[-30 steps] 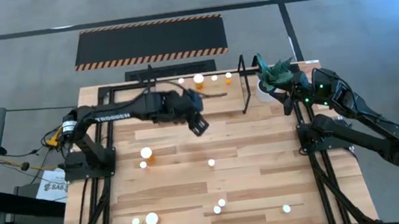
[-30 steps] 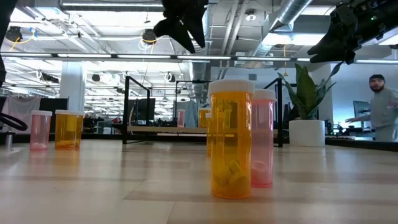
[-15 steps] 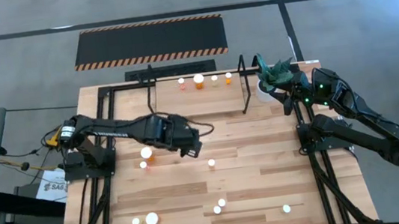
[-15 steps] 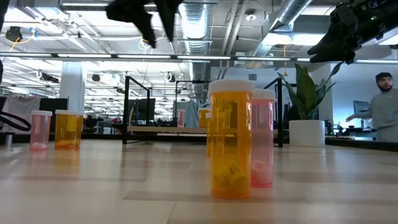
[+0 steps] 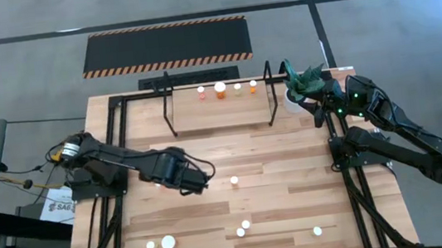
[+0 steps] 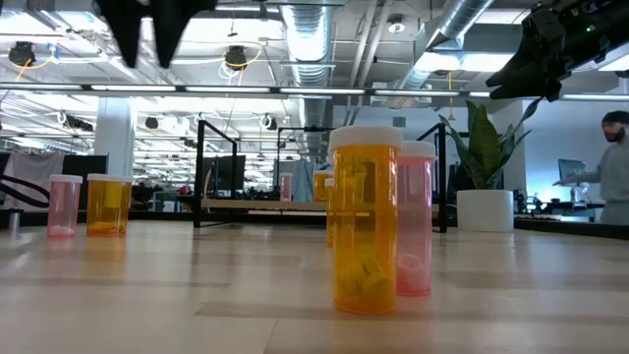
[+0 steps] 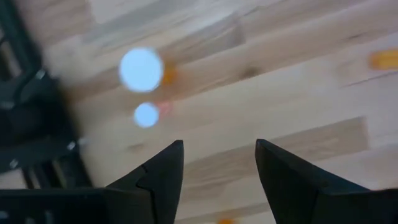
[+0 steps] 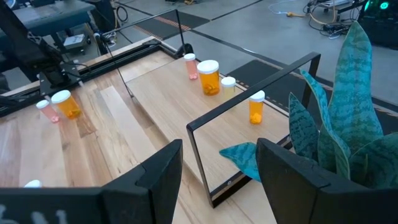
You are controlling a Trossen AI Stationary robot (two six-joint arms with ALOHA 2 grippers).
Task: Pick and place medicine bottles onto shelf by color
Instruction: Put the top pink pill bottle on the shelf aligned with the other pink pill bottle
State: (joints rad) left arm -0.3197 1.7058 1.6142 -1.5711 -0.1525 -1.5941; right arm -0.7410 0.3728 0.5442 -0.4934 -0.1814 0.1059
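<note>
Four medicine bottles (image 5: 220,90) stand in a row on the shelf (image 5: 220,112) at the table's far edge. Several more stand loose on the table: one at mid-table (image 5: 233,180) and a group near the front edge (image 5: 169,243). My left gripper (image 5: 192,183) hangs open above the left half of the table and points down. Its wrist view shows an orange bottle (image 7: 141,69) and a small pink bottle (image 7: 147,115) beyond its open fingers (image 7: 219,149). My right gripper (image 8: 217,168) waits open beside the plant, high at the far right.
A white pot with a green plant (image 5: 304,85) stands at the shelf's right end, close to my right arm. Black frame rails (image 5: 116,194) run along both table sides. A person (image 6: 614,167) stands in the room beyond the table.
My left gripper has swung from just in front of the shelf toward the table's near left, sinking a little. It has rolled and tipped until it points down. In the high view the arm now covers the two bottles on the left.
</note>
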